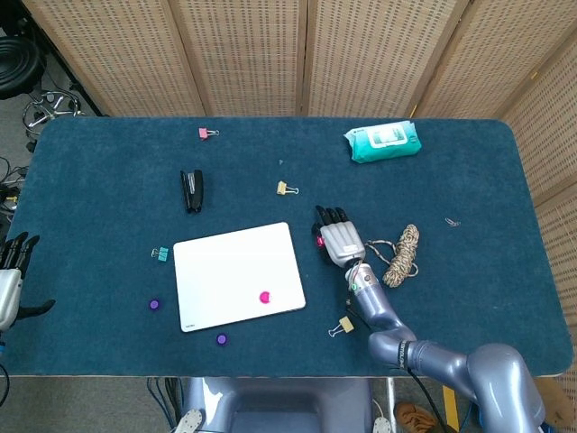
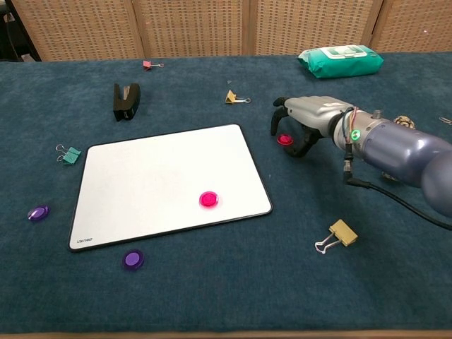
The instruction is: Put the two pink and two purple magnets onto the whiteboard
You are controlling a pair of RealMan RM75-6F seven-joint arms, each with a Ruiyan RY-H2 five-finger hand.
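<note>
Right hand (image 2: 305, 119), grey metal, sits right of centre in the chest view, fingers curled down and apart around a round pink magnet (image 2: 284, 139) on the blue cloth table (image 2: 212, 296); whether they touch it, cannot tell. That magnet lies just right of the white rectangular whiteboard (image 2: 155, 180). Second round pink magnet (image 2: 207, 199) is on the board, lower right part. Two round purple magnets off the board: one (image 2: 38, 212) at far left, one (image 2: 132, 259) below the board's bottom edge. Left hand (image 1: 11, 271) at left frame edge in the head view, fingers apart, holding nothing.
</note>
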